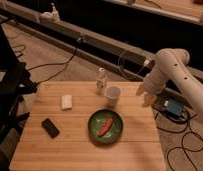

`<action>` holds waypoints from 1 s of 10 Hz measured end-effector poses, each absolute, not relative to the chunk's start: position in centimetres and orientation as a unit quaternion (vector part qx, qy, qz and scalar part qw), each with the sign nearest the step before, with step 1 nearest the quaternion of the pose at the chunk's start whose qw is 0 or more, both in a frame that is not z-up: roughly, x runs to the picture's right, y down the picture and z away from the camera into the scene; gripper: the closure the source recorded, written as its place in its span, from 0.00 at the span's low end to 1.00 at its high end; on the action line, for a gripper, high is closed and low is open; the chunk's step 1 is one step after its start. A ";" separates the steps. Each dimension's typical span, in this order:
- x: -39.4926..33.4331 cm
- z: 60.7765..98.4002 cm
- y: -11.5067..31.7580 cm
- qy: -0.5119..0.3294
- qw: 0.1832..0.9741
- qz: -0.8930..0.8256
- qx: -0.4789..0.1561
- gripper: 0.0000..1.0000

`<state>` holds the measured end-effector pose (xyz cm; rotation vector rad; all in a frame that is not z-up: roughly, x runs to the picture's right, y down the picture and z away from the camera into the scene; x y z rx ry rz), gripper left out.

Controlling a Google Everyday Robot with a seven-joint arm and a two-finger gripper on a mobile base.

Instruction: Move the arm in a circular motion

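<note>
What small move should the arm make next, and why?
Probably sweep the tool on an arc away from the cup: the arm hangs bent at the table's right edge, the tool empty, near the cup.

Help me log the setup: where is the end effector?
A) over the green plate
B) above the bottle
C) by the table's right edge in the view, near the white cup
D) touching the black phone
C: the end effector of the arm hangs open at the wooden table's edge, beside the white cup.
</note>
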<state>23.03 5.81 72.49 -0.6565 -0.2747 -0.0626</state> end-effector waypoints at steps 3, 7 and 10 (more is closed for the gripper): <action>23.1 72.5 5.8 -0.134 0.937 -0.030 -0.321 0.80; 23.2 72.5 5.8 -0.133 0.937 -0.030 -0.321 1.00; 25.2 75.7 2.7 -0.105 0.951 -0.024 -0.291 1.00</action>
